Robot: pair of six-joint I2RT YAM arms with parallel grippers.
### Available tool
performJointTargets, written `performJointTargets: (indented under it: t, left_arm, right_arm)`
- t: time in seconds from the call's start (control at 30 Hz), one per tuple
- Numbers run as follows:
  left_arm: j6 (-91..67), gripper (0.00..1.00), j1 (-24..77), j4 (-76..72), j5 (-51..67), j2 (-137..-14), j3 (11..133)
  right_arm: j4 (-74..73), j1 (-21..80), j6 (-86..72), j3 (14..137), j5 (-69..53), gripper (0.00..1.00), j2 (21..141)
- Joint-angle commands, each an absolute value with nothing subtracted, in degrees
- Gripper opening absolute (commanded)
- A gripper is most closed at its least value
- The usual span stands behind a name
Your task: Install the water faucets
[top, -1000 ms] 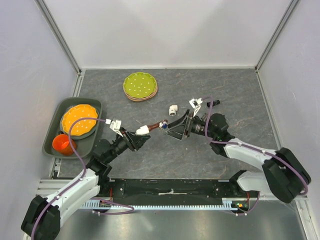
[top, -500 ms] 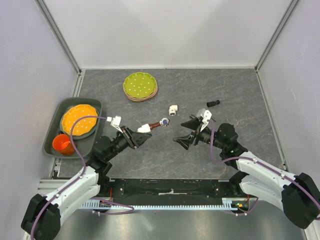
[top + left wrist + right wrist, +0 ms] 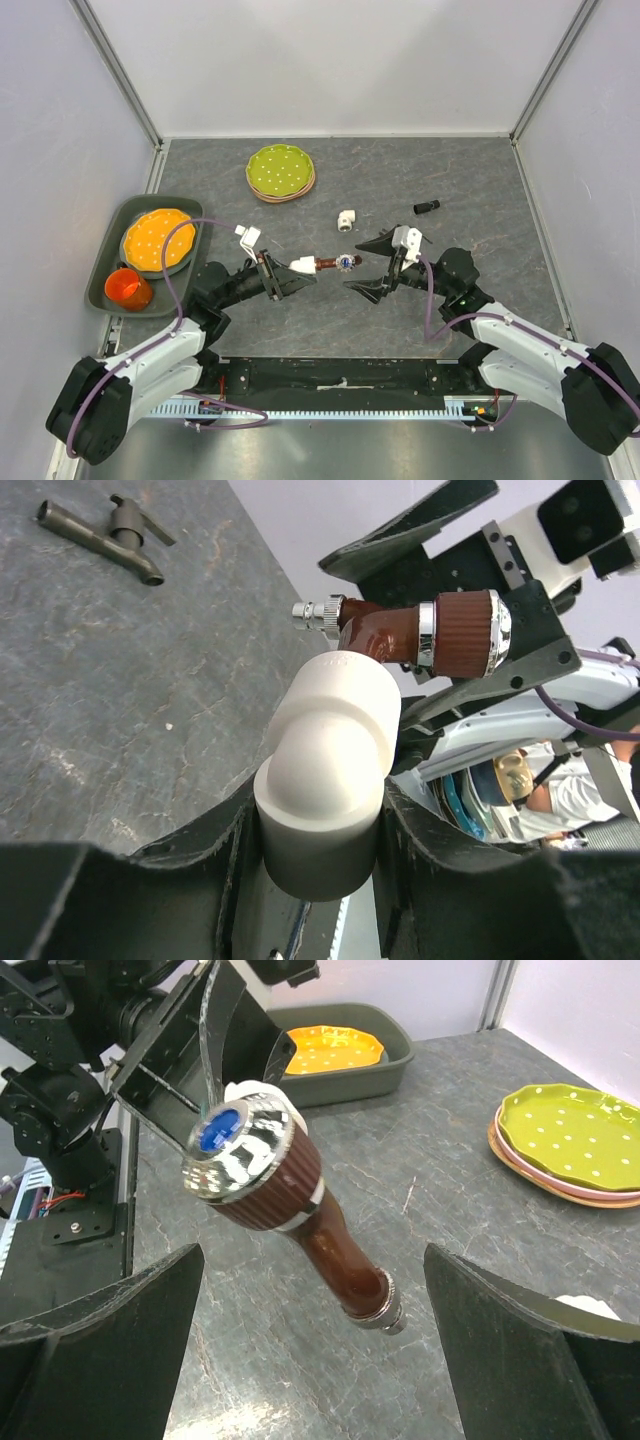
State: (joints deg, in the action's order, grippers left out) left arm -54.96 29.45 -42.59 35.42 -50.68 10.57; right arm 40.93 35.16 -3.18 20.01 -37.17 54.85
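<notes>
Top external: left tool (image 3: 283, 277) clamped a white plastic elbow fitting (image 3: 301, 265), apparently steadying its reddish-brown faucet (image 3: 328, 263) for the wide-spread right tool (image 3: 360, 266)

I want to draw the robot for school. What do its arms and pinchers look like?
Both arms have white shells with black joints: the left arm and the right arm. A thin purple cable loops along each. The left gripper and right gripper are black, with two flat wedge-shaped fingers each, and a small white camera block tops each wrist.
</notes>
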Motion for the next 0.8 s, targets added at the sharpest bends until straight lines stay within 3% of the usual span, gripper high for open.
performJointTargets:
  t: [0.0, 0.23, 0.47, 0.57, 0.6, 0.67, 0.7, 0.77]
  left_arm:
    - [-57.66, 0.02, 29.71, -50.62, 40.34, -50.71, 13.71]
    - [-57.66, 0.02, 29.79, -50.54, 42.19, -51.68, 14.15]
    - [-57.48, 0.02, 29.88, -50.36, 42.28, -52.12, 14.33]
    - [-57.13, 0.02, 29.88, -50.27, 42.45, -51.95, 14.33]
    - [-57.04, 0.02, 29.97, -50.27, 42.36, -52.03, 14.41]
    - [-56.08, 0.02, 29.97, -50.45, 42.45, -51.33, 14.24]
    - [-55.73, 0.02, 29.97, -50.71, 42.36, -50.98, 14.06]
    - [-54.15, 0.02, 29.97, -51.41, 42.28, -49.58, 13.54]
  right_arm:
    - [41.66, 35.95, -0.44, 23.38, -40.34, 0.98, 56.07]
    - [41.75, 37.35, 1.23, 25.22, -42.10, 0.98, 57.66]
    - [39.82, 38.32, 0.44, 26.80, -42.63, 0.87, 57.92]
    - [39.73, 38.32, -1.91, 27.33, -43.41, 0.72, 58.62]
    - [39.73, 38.32, -2.54, 27.51, -43.42, 0.57, 58.80]
    - [39.90, 38.32, -3.69, 27.60, -42.81, 0.41, 59.06]
    - [39.90, 38.32, -5.08, 27.51, -42.63, 0.28, 59.24]
    - [40.17, 38.32, -6.58, 27.60, -42.10, 0.21, 59.06]
